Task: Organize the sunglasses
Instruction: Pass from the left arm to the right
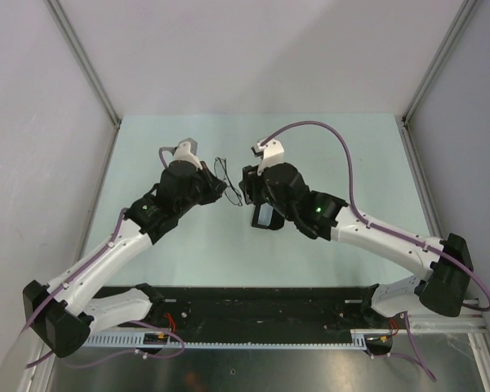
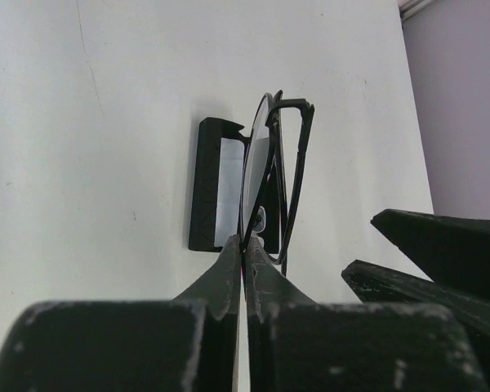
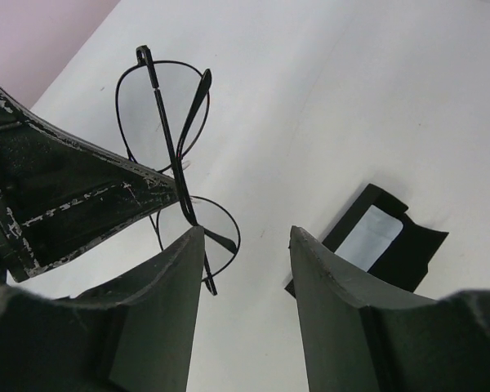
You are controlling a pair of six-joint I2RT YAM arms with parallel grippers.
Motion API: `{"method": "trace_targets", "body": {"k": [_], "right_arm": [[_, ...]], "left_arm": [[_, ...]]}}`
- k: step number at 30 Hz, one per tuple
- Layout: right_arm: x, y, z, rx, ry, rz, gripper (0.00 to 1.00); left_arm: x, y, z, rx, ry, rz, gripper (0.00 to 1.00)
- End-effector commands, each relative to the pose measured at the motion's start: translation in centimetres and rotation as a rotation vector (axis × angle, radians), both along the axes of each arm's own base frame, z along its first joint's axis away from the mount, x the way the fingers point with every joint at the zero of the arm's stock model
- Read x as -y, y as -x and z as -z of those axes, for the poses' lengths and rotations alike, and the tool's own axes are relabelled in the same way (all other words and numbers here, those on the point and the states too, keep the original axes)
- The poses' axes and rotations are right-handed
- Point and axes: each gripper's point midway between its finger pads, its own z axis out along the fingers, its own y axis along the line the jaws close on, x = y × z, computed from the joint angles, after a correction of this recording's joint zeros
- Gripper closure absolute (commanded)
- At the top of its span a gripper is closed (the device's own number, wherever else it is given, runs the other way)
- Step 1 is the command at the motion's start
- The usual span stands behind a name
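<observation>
The sunglasses (image 1: 229,181) are held above the desk (image 1: 335,147), near its middle, by the closed left jaws; the right jaws are spread open alongside. Placement in the black case (image 3: 410,253) is judged not yet done.

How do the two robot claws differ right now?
The left claw is pinched shut, its fingers pressed together; the right claw is spread open, with the table showing through the gap. The left claw grips the thin frame of the sunglasses; the right claw holds nothing and sits just beside them. Both are dark, two-fingered, and close to the black case.
</observation>
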Motion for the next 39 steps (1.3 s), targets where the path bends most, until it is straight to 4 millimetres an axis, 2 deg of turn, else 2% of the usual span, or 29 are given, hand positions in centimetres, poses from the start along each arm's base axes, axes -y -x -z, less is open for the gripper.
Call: {"method": "trace_targets", "body": {"k": [1,6,9,16,23,30,35,39], "right_arm": [[-0.5,0.4,-4.3,0.080,-0.067,-0.067,0.48],[-2.3,0.8,-4.7,0.127,-0.070,-0.108,0.47],[-2.8,0.5,-4.7,0.143,-0.073,-0.091,0.47],[-3.2,-0.6,-3.5,0.147,-0.032,-0.036,0.50],[-4.2,-1.5,-3.4,0.170,-0.029,-0.010,0.55],[-5.2,-2.2,-2.3,0.210,0.017,0.059,0.62],[-6.1,-2.5,-1.2,0.215,0.052,0.114,0.72],[-5.8,-2.7,-0.5,0.188,0.047,0.159,0.73]], "left_arm": [[0.4,-0.4,-2.1,0.045,0.010,0.007,1.00],[0.6,-0.7,-2.5,0.046,0.013,0.008,0.99],[0.7,-0.8,-2.5,0.044,0.014,0.007,1.00],[0.7,-0.7,-2.3,0.038,0.016,0.008,0.99],[0.7,-0.7,-2.3,0.036,0.016,0.004,1.00],[0.8,-1.0,-1.9,0.018,0.028,-0.014,1.00],[0.4,-1.4,-2.1,0.021,0.031,-0.053,1.00],[0.0,-1.6,-2.5,0.036,0.030,-0.074,0.99]]}}
